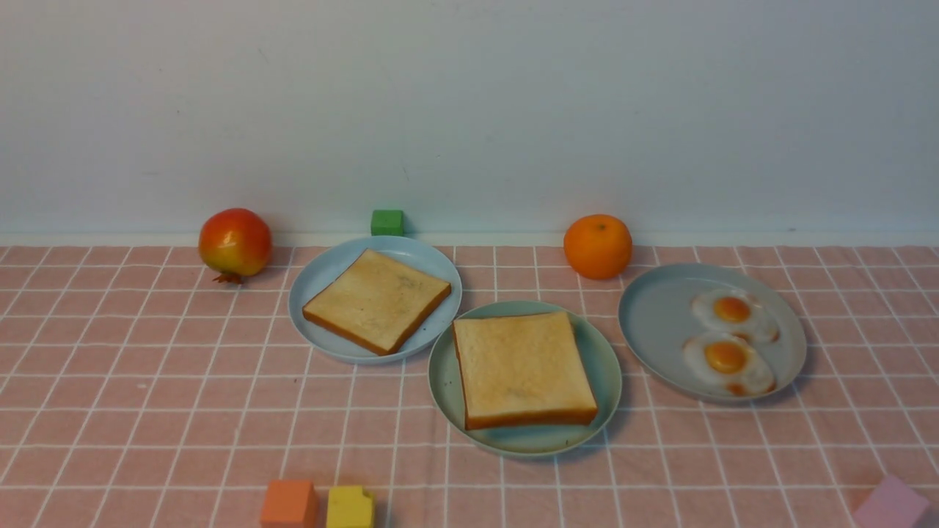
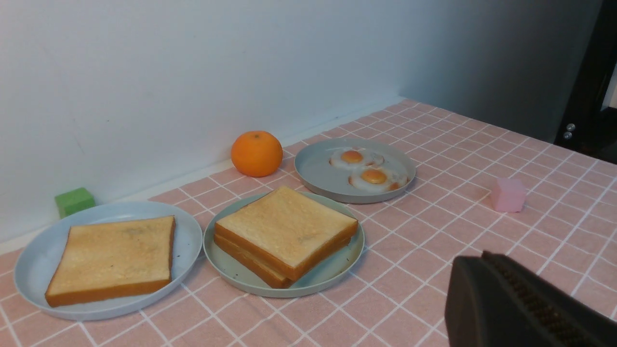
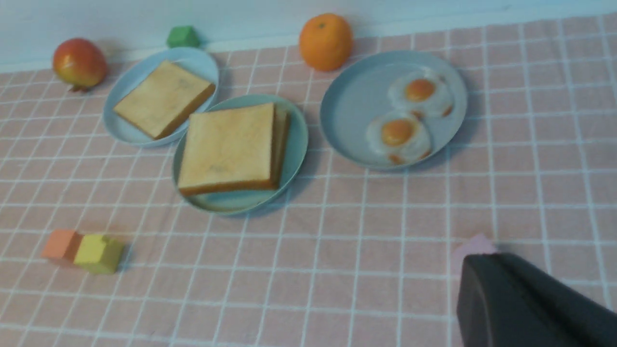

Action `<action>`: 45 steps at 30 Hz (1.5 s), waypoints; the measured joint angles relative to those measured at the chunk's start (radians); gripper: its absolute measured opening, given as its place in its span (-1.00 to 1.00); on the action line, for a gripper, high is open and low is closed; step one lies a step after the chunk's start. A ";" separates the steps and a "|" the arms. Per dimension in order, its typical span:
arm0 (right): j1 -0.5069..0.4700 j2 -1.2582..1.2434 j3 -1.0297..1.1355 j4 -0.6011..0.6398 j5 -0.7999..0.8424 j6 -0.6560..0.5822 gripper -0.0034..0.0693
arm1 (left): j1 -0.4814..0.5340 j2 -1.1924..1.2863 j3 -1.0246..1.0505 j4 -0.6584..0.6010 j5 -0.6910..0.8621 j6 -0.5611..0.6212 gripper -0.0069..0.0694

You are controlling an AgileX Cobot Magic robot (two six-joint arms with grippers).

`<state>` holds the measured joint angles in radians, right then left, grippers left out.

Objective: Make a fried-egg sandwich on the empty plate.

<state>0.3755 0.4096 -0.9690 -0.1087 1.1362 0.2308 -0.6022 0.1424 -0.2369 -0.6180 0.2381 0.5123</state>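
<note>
The mint-green plate [image 1: 608, 381] sits mid-table and carries two thick toast slices stacked as a sandwich [image 1: 522, 369]. In the left wrist view the stack [image 2: 286, 233] shows both brown crusts, and I cannot make out what lies between them. The right wrist view shows the same stack [image 3: 231, 148] on that plate [image 3: 297, 144]. My left gripper [image 2: 482, 256] hovers over the near left of the table, its jaws shut on nothing. Over the near right of the table my right gripper [image 3: 482, 258] is also shut and holds nothing. Neither arm appears in the front view.
A pale blue plate [image 1: 323, 279] with one toast slice [image 1: 376, 300] lies at the back left. A grey plate [image 1: 656, 319] with two fried eggs [image 1: 726, 356] lies right. Pomegranate [image 1: 235, 243], orange [image 1: 598, 246] and green block [image 1: 386, 222] line the wall. Orange [image 1: 290, 504], yellow [image 1: 350, 507] and pink [image 1: 891, 506] blocks sit near the front edge.
</note>
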 joint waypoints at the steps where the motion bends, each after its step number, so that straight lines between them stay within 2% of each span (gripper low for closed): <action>1: -0.053 -0.019 0.058 0.024 -0.088 -0.064 -0.92 | 0.000 0.000 0.000 0.000 0.000 0.000 -0.79; 3: -0.183 -0.071 0.215 0.109 -0.288 -0.225 -0.92 | 0.000 0.000 0.000 0.000 0.001 0.000 -0.79; 6: -0.327 -0.160 0.454 0.248 -0.496 -0.408 -0.92 | 0.000 0.000 0.000 0.000 0.002 0.000 -0.79; 7: -0.342 -0.175 0.489 0.279 -0.518 -0.428 -0.92 | 0.000 0.000 0.000 0.000 0.002 0.000 -0.79; 9: -0.403 -0.267 0.701 0.380 -0.621 -0.510 -0.92 | 0.000 0.000 0.000 0.000 0.002 0.000 -0.79; 11: -0.413 -0.317 0.806 0.405 -0.671 -0.526 -0.92 | 0.000 0.000 0.000 0.000 0.003 0.000 -0.79; 15: -0.414 -0.386 0.968 0.414 -0.794 -0.516 -0.92 | 0.000 0.000 0.000 0.000 0.003 0.000 -0.79; 20: -0.414 -0.421 0.995 0.368 -0.784 -0.464 -0.92 | 0.000 0.000 0.000 0.000 0.005 0.000 -0.79; 23: -0.417 -0.423 0.995 0.307 -0.750 -0.378 -0.92 | 0.000 0.000 0.000 0.000 0.006 0.000 -0.79; 24: -0.417 -0.423 0.994 0.255 -0.743 -0.282 -0.92 | 0.000 0.000 0.000 0.000 0.006 0.000 -0.79; 29: -0.417 -0.423 0.992 0.153 -0.740 -0.126 -0.92 | 0.000 0.000 0.000 0.000 0.013 0.000 -0.79; 45: -0.417 -0.423 0.992 0.135 -0.740 -0.094 -0.91 | 0.000 0.000 0.000 0.000 0.014 0.000 -0.79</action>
<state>-0.0410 -0.0132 0.0233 0.0264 0.3961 0.1364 -0.6022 0.1424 -0.2365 -0.6180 0.2526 0.5123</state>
